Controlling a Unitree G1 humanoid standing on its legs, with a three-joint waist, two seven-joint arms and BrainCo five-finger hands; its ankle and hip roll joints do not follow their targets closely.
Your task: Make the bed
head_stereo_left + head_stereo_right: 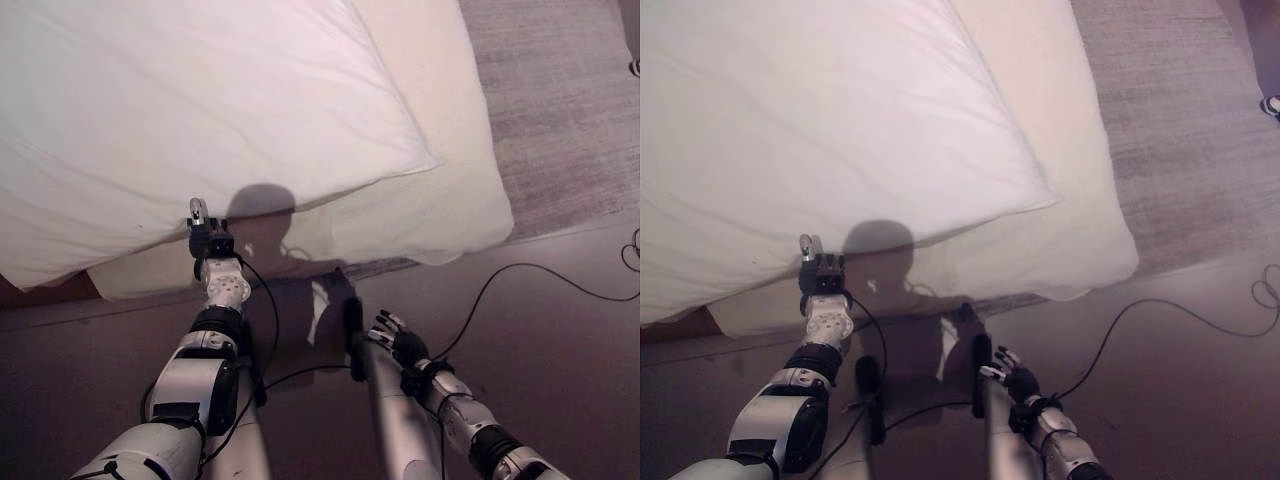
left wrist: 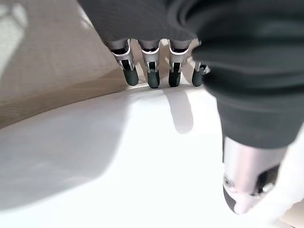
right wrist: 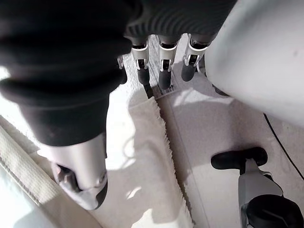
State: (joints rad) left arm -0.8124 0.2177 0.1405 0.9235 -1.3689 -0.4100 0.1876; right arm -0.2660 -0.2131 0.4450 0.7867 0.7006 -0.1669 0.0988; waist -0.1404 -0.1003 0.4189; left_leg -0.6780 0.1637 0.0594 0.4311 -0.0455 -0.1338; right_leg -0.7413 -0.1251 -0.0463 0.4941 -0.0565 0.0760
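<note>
Duvet (image 1: 170,120) covers the bed, its near edge overhanging the mattress (image 1: 440,215). Left hand (image 1: 205,238) reaches under that edge, fingers relaxed, gripping nothing. Right hand (image 1: 398,343) hangs low, loose, empty. Unpinched cloth could slip.

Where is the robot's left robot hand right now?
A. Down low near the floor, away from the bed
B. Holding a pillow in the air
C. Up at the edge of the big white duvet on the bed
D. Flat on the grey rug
C: the left robot hand reaches up to the near edge of the white duvet, while the right robot hand hangs low over the floor.
</note>
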